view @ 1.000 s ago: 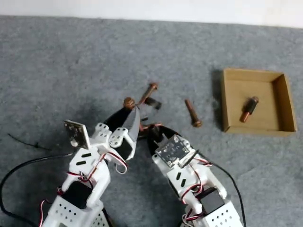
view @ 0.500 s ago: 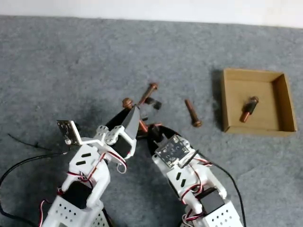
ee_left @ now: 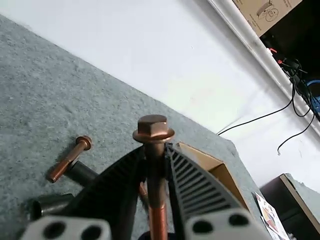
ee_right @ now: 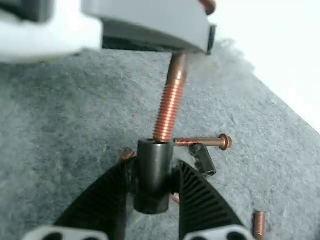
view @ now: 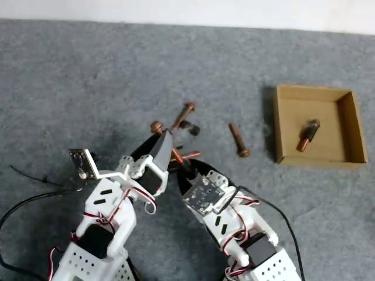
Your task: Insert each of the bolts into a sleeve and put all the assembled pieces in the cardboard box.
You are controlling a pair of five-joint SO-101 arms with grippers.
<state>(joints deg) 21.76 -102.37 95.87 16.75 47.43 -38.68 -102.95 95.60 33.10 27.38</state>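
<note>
Your left claw (ee_left: 156, 152) pinches a bolt (ee_left: 153, 132) by the shank. The hex head stands just past the fingertips, and the threaded end runs back out of the claw toward your right claw (ee_right: 153, 172). From above, the left claw (view: 164, 145) sits slightly raised, with the bolt (view: 157, 126) slanting through it.

Your right claw pinches a dark sleeve (ee_right: 152, 167) between its two fingers, open end pointing away from the wrist. The bolt's (ee_right: 169, 107) threaded tip meets that opening at a slight slant. You can't tell how far it has gone in. In the high view the two claws nearly touch, and the right claw (view: 186, 168) lies just beside the left one.

On the grey tabletop (view: 88, 70), just beyond both claws, lies a second bolt (view: 183, 115) with a spare sleeve (view: 189, 127) close beside it. A third bolt (view: 239, 140) lies farther out, on the right claw's outer side. Well beyond that, on the same side, stands the box (view: 316, 159), with one assembled piece (view: 307, 135) lying inside it.
</note>
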